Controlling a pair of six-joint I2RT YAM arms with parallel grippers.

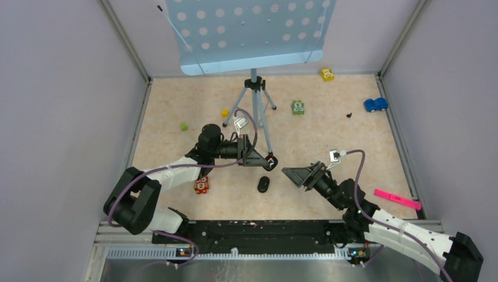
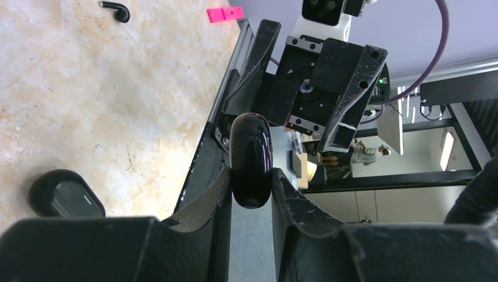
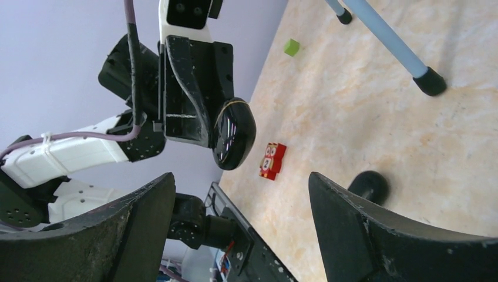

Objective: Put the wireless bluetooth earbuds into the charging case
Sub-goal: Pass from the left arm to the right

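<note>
So the left gripper (image 2: 251,176) is pinched onto the charging case (image 2: 251,154), a glossy black pebble with a thin seam running round it. It's squeezed on its two flat sides, with most of it poking out past the fingertips. It's held up off the table (image 1: 329,135), pointing across at the right gripper (image 3: 239,176), which has its jaws spread wide with nothing between them. The two are near each other but not touching.

On the table just on the arm-base side of the held case there's a matte black rounded lump (image 1: 263,184) with a short pale bar on it. We honestly can't tell what it is. We make out one earbud (image 2: 115,10), black with a little stem, lying on the table well apart from the case, out toward the blue toy car (image 1: 376,104).

As for writing, the red block (image 1: 201,185) near the left arm shows a 2 on its top face in the overhead view. The green block (image 1: 298,107) has pale round marks, too small for us to read. On the case we only see reflections.

Also around are a yellow toy car (image 1: 327,74) at the far edge, a pink marker (image 1: 398,200) by the right arm, and a tripod (image 1: 255,94) holding a perforated panel (image 1: 246,29).
</note>
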